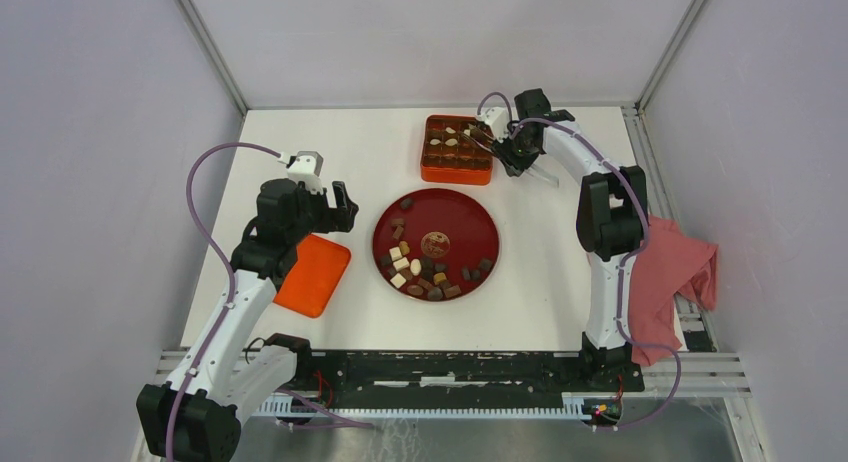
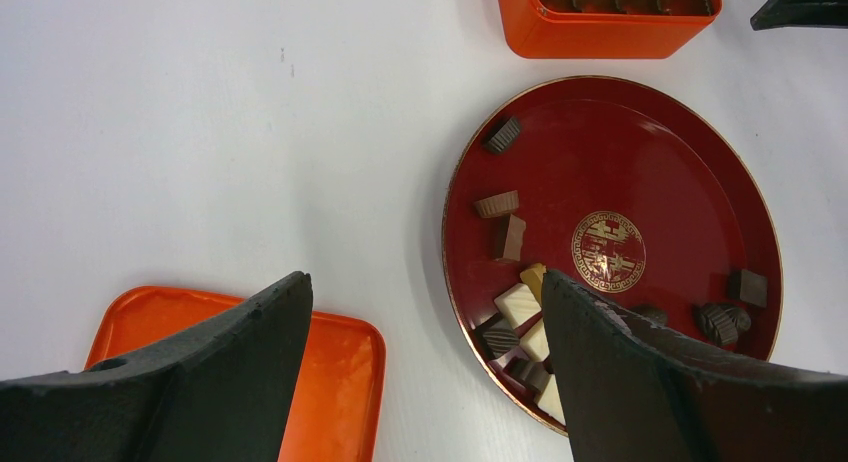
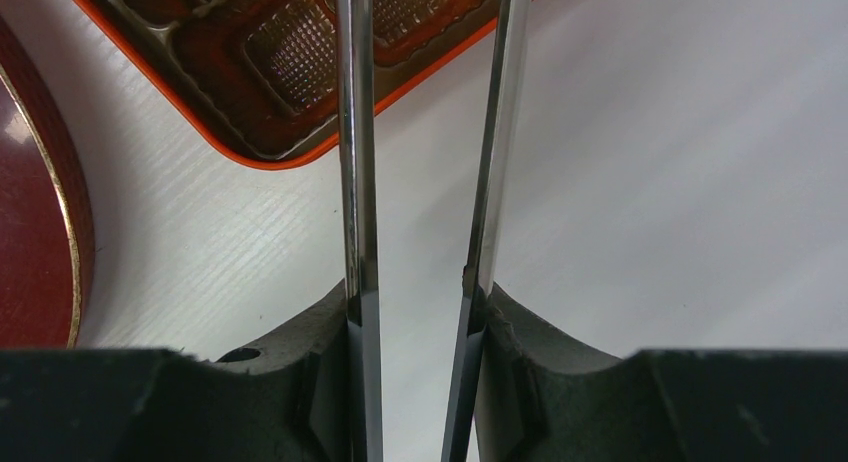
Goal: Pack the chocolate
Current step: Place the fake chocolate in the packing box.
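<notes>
Chocolate point(image 1: 420, 267) lies mostly on the red plate point(image 1: 470, 217), heaped in a band that curves along the plate's near-left rim, with a few strays by the far-left and near-right edges. Through the left wrist camera I see one light brown piece point(image 2: 497, 204) with its long axis running across the view. Just beside it, a darker piece point(image 2: 508, 237) stands nearly at right angles to it. A few more pieces sit in the orange box point(image 1: 456, 170) beyond the plate. My left end effector point(image 2: 421, 278) hangs wide and empty over the bench point(image 1: 520, 302), between the orange lid point(image 1: 312, 274) and the plate. My right end effector point(image 3: 420, 302) is clamped narrow on metal tweezers point(image 3: 355, 182), whose blades reach over the box's corner. I cannot tell whether their tips carry anything.
</notes>
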`<state>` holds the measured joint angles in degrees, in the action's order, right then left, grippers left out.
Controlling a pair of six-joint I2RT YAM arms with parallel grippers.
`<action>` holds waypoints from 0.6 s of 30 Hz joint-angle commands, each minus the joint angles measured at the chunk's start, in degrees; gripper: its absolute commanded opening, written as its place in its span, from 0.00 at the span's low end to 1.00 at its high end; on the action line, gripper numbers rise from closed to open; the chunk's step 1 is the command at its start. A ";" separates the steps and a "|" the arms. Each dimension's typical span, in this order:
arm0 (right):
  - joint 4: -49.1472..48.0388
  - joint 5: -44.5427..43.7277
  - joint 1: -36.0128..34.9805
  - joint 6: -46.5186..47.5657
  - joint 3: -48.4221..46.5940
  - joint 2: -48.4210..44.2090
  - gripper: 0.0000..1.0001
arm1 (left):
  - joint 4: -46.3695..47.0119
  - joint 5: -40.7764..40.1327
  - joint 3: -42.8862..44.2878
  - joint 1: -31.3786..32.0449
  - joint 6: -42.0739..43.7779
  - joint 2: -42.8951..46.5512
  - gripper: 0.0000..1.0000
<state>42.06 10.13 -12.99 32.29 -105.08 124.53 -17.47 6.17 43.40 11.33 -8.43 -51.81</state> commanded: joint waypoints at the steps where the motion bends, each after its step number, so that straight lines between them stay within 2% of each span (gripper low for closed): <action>1: -0.67 -0.77 0.14 -0.79 -2.90 0.15 0.43 | 1.17 0.86 0.02 -0.26 3.15 0.56 0.89; 8: -0.49 -0.83 0.13 -0.57 -2.94 -0.01 0.46 | 1.17 0.86 0.02 -0.28 3.11 0.65 0.89; 18: -0.92 0.81 0.18 -0.58 -2.16 -3.32 0.40 | 1.14 0.67 -0.07 -0.26 3.09 0.90 0.89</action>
<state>42.11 10.13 -12.99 32.25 -105.21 124.79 -17.47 6.17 43.40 11.31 -8.43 -51.81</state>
